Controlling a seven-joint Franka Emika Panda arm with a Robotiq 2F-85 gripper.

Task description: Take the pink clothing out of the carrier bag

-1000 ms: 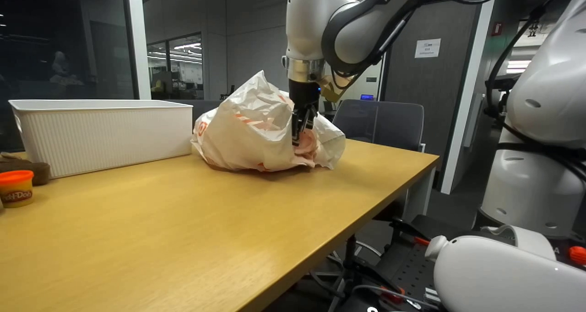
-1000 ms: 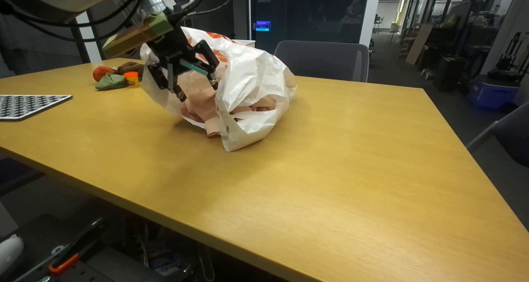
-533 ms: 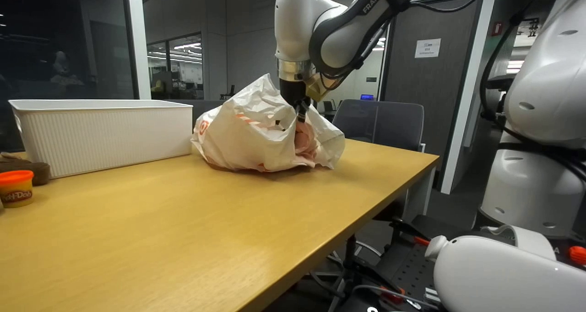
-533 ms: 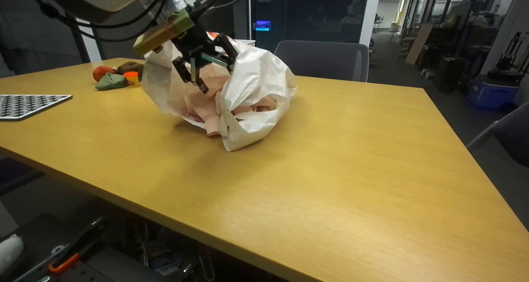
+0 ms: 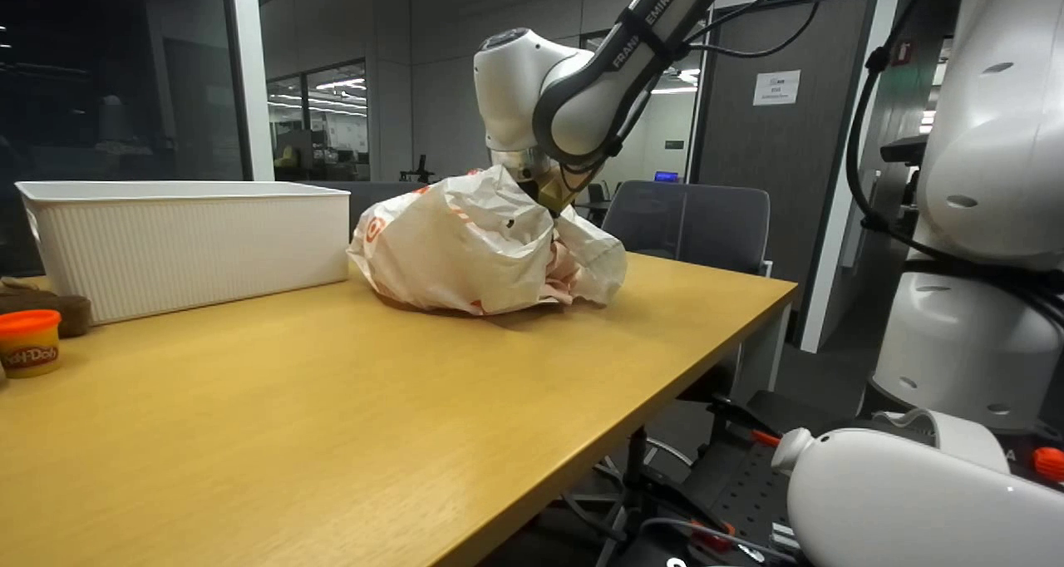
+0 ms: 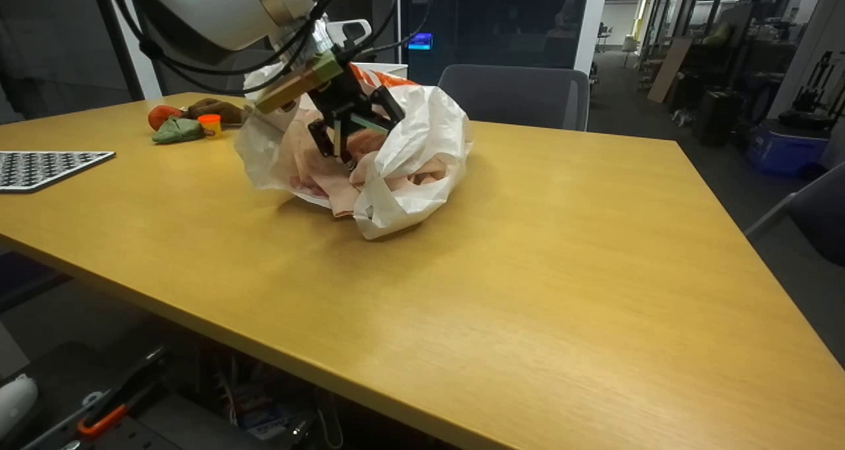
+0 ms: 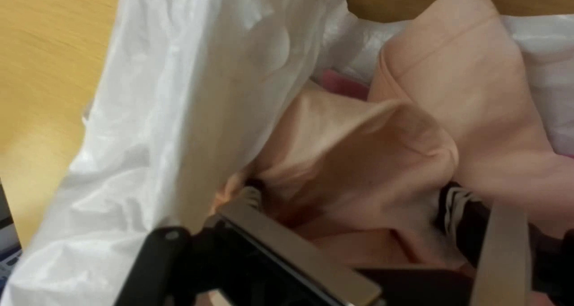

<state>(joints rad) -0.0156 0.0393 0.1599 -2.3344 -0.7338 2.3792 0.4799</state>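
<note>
The white carrier bag with red print lies on its side on the table, in both exterior views (image 5: 449, 255) (image 6: 429, 127) and the wrist view (image 7: 143, 117). Pink clothing shows in its mouth in both exterior views (image 5: 560, 272) (image 6: 320, 176). One pink fold (image 6: 342, 202) hangs out at the table. In the wrist view the pink clothing (image 7: 457, 77) fills the bag mouth. My gripper (image 7: 352, 200) is open and down in the bag mouth, its fingertips among the folds with cloth between them. It also shows in an exterior view (image 6: 370, 148); elsewhere the bag hides its fingers.
A white ribbed bin (image 5: 191, 247) stands beside the bag. A Play-Doh tub (image 6: 210, 125), a green item (image 6: 178, 130), a red ball (image 6: 162, 115) and a brown item (image 6: 216, 110) lie farther along the table (image 6: 561, 272). A patterned board (image 6: 53, 169) lies near them.
My gripper has first lifted and shifted across the bag mouth, then gone down into it, staying open. The bag's top has sagged lower. The pink clothing has shifted little.
</note>
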